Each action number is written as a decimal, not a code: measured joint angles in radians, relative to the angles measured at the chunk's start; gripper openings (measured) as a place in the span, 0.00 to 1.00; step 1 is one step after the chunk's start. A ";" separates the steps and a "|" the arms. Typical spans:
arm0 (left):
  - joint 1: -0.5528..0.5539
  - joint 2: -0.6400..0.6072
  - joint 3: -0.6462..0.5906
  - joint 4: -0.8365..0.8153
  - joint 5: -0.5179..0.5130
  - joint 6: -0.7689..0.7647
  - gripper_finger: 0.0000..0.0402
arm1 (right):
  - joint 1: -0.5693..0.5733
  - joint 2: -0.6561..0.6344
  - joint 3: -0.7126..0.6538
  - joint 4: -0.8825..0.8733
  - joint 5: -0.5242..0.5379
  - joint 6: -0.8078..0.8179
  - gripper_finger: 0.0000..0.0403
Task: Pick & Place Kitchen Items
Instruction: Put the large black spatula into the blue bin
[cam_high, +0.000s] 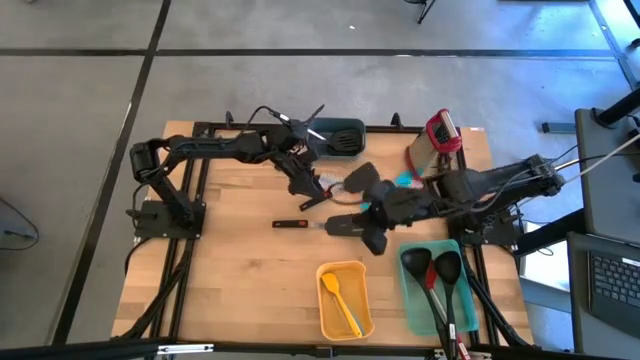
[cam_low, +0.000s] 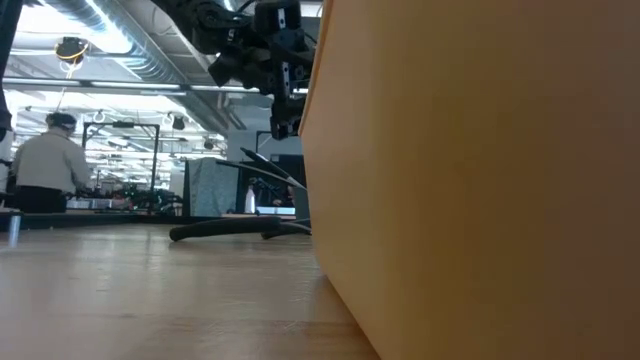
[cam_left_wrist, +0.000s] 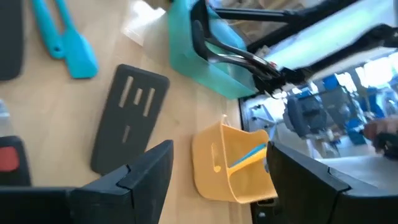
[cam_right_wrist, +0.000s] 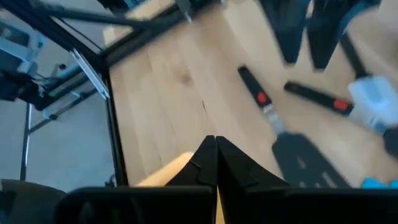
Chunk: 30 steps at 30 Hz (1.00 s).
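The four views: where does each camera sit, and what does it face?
High: overhead, facing down; both arms, yellow bin.
Low: table height, facing the room; one arm above, bin wall close.
Left wrist: open left gripper, facing yellow bin, black turner.
Right wrist: shut right gripper, facing the table.
Shared: the bin.

The table (cam_high: 240, 270) is pale, smooth wood. The yellow bin (cam_high: 345, 300) and teal bin (cam_high: 412, 300) look like glossy plastic; the slotted turner (cam_left_wrist: 129, 118) is matt black.
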 joint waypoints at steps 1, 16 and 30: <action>-0.003 0.000 0.000 0.001 -0.020 -0.006 0.63 | 0.008 0.001 -0.021 0.011 -0.001 0.009 0.00; -0.039 0.000 0.001 0.195 -0.297 -0.200 0.63 | 0.033 -0.345 -0.509 0.401 -0.082 0.121 0.00; -0.052 0.000 0.001 -0.024 -0.484 -0.248 0.63 | -0.048 -0.551 -0.524 0.101 -0.090 -0.136 0.00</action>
